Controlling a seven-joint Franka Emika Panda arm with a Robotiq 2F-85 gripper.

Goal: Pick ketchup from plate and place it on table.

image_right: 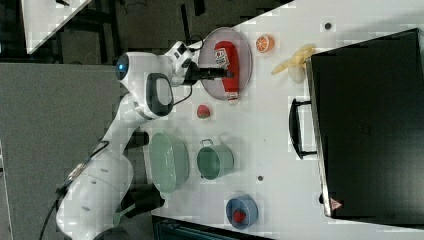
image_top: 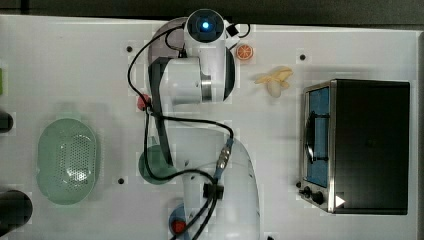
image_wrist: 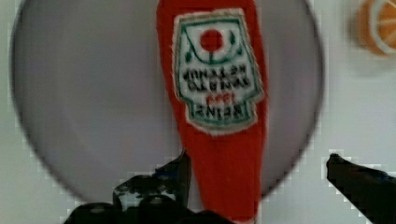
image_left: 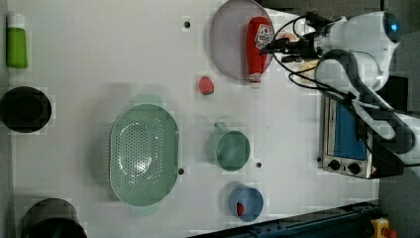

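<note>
claw [image_wrist: 257, 172] wide open astride ketchup [image_wrist: 219, 116], gripping nothing | plate [image_left: 228, 44] | top view: arm covers both

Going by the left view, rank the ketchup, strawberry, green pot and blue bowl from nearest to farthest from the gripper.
1. Ketchup, on the plate, beside the gripper.
2. Strawberry, below the plate.
3. Green pot, mid-table.
4. Blue bowl, bottom edge.

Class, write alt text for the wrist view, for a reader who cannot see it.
A red ketchup bottle with a white and green label lies on a round greyish plate, between the two dark fingers of the open gripper. The plate sits on a white table, with an orange slice off beside it.
</note>
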